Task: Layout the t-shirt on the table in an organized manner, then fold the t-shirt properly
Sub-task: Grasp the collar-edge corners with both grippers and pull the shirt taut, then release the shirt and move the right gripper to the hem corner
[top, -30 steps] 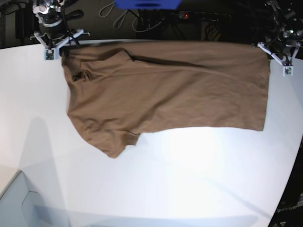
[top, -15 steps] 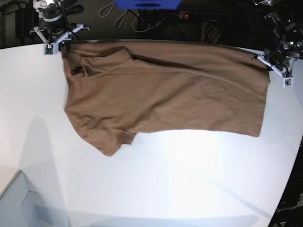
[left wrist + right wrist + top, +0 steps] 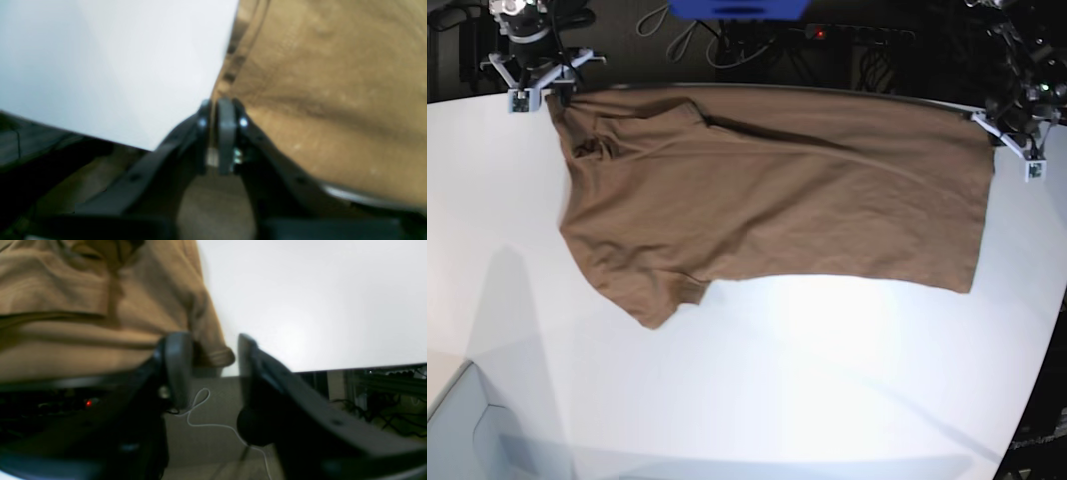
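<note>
Shirt [image 3: 777, 190] lies spread across the far half of the table [image 3: 777, 390], brown and mostly flat, its long axis running from 9 to 3 o'clock in the base view. The neck end and one sleeve sit toward 9 o'clock, with the lower sleeve poking out toward 7 o'clock; the straight hem is at 3 o'clock. A dark fold line runs along the far edge, near 12 o'clock, where the cloth meets the table's rim.

At 3 o'clock in the base view the left gripper [image 3: 1010, 133] sits at the hem's far corner. Its wrist camera shows the left gripper [image 3: 218, 110] with its two jaws pressed together on the shirt [image 3: 333, 83] edge, white table [image 3: 116, 66] to the 9 o'clock side.

At 10 o'clock in the base view the right gripper [image 3: 537, 85] is at the shoulder corner. From its own camera the right gripper [image 3: 213, 350] has its jaws standing apart, with a rolled corner of the shirt [image 3: 100, 316] hanging in the gap between them, close to one jaw and clear of the other. Bare table [image 3: 317, 300] fills the 1 o'clock part of that view, and a thin white cable [image 3: 206, 420] trails on the floor below.
</note>
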Tool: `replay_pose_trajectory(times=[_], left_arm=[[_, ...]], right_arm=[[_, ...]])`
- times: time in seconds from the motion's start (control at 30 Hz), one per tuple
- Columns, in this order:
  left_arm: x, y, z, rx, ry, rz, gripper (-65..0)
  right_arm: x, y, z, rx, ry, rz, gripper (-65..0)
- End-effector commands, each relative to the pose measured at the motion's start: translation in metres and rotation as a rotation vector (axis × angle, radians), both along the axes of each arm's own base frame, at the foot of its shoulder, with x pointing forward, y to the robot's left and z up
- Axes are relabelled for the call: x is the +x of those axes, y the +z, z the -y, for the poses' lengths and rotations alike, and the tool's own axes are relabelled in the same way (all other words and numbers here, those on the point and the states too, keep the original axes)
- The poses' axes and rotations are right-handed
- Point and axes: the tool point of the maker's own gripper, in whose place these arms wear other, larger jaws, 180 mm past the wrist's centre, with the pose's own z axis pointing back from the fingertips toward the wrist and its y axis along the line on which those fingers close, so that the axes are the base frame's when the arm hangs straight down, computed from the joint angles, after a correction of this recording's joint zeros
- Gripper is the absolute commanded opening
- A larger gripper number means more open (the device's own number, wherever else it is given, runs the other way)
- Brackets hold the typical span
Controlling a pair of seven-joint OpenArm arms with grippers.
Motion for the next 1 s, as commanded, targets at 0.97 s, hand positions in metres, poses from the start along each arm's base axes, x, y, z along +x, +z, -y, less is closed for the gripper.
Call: replay_pose_trajectory(times=[0.97], left_arm=[[0.082, 0.090, -0.016, 0.156, -0.125, 0.239, -41.2]], right_arm=[[0.117, 0.111, -0.003, -0.095, 0.101, 0.407, -18.6]])
